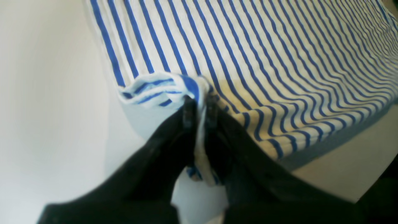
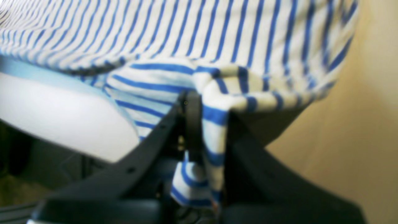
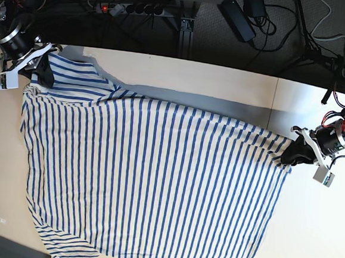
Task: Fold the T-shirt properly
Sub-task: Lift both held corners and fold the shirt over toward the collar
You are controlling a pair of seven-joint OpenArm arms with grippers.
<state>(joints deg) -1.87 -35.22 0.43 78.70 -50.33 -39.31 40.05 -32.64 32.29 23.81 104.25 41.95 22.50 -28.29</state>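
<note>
T-shirt: the T-shirt (image 3: 150,181) is lying spread across most of the tabletop (image 3: 313,236), stripes running front to back in the base view, with its far edge lifted clear of the surface and casting a shadow under it.
Left gripper: you are holding the left gripper (image 1: 200,107) at the right-hand end of that far edge in the base view; its fingers (image 1: 188,113) are pinching a bunched bit of striped cloth between them.
Right gripper: the right gripper (image 2: 206,109) is sitting at the far left corner in the base view, near a sleeve, and its fingers (image 2: 193,115) are likewise clamping a fold of fabric.
Step in hand: judging from the taut raised edge, you are stretching the shirt between both arms, either flattening it or starting a fold toward the near side.
Next move: you are likely needing to carry both corners together at matching height and pace, keeping the tension even so the edge is not sagging or skewing.
</note>
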